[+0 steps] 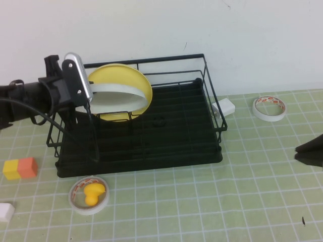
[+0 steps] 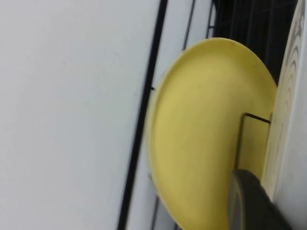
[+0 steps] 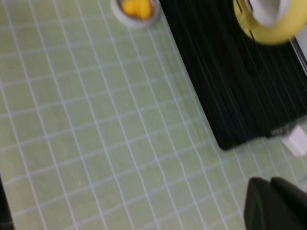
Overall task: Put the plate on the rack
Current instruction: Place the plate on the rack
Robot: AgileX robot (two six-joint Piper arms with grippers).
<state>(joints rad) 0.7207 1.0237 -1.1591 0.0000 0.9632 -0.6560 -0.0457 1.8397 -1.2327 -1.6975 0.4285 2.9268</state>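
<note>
The black wire rack (image 1: 181,136) stands mid-table. A yellow plate (image 1: 137,80) stands upright at its back left. The white plate (image 1: 118,101) stands on edge just in front of it, inside the rack. My left gripper (image 1: 91,103) is at the white plate's left rim and seems shut on it. In the left wrist view one dark finger (image 2: 249,203) lies between the yellow plate (image 2: 201,134) and the white plate (image 2: 290,124). My right gripper (image 1: 310,151) is shut and empty at the table's right edge; it also shows in the right wrist view (image 3: 276,206).
A tape roll holding a yellow toy (image 1: 89,195) lies in front of the rack's left corner. An orange and yellow block (image 1: 20,168) and a white block (image 1: 5,212) lie at the left. A small white box (image 1: 224,107) and another tape roll (image 1: 269,108) lie right of the rack.
</note>
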